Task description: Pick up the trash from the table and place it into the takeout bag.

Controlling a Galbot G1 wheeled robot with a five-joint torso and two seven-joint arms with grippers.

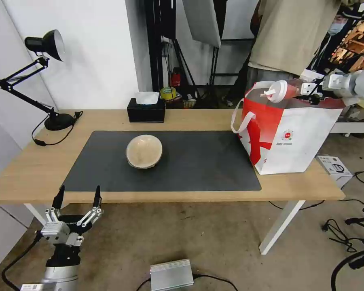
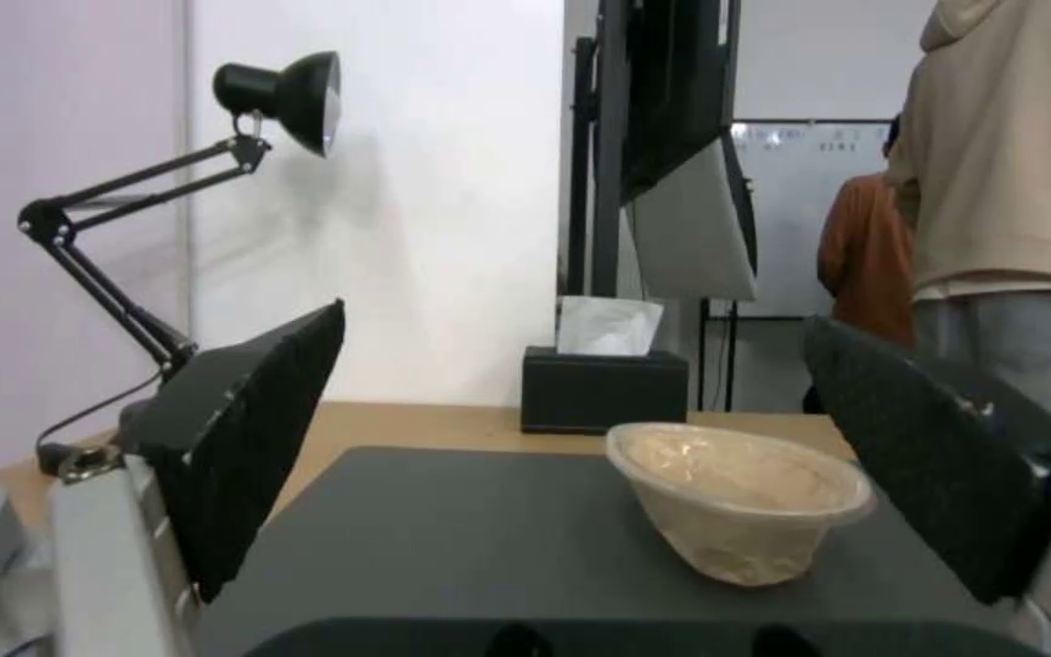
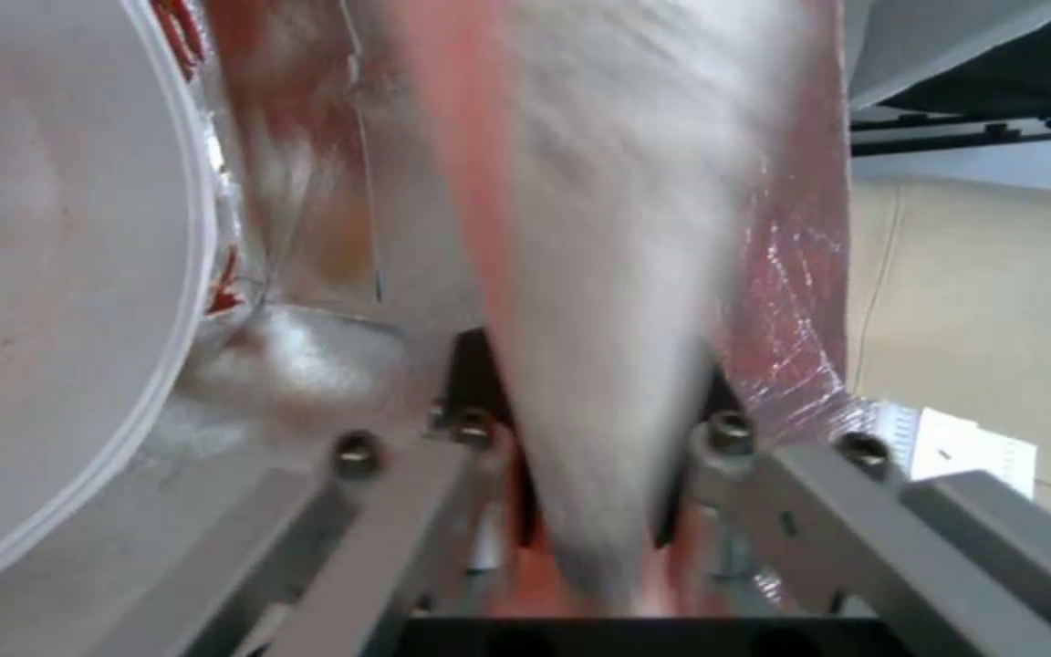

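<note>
The right hand (image 1: 307,89) is clamping the red drink cup (image 1: 287,89) on its side over the takeout bag (image 1: 287,133) at the bench's (image 1: 24,173) right end. To do this well, it is best lowering the cup past the rim, beside the white bowl (image 3: 51,274) inside, before letting go. The left hand (image 1: 77,197), fingers apart, is waiting below the front edge; the tan container (image 1: 144,151) is lying on the mat (image 1: 198,161).

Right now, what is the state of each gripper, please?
Left gripper: open, empty, below the table's near edge.
Right gripper: shut on the red drink cup, held over the takeout bag.
</note>
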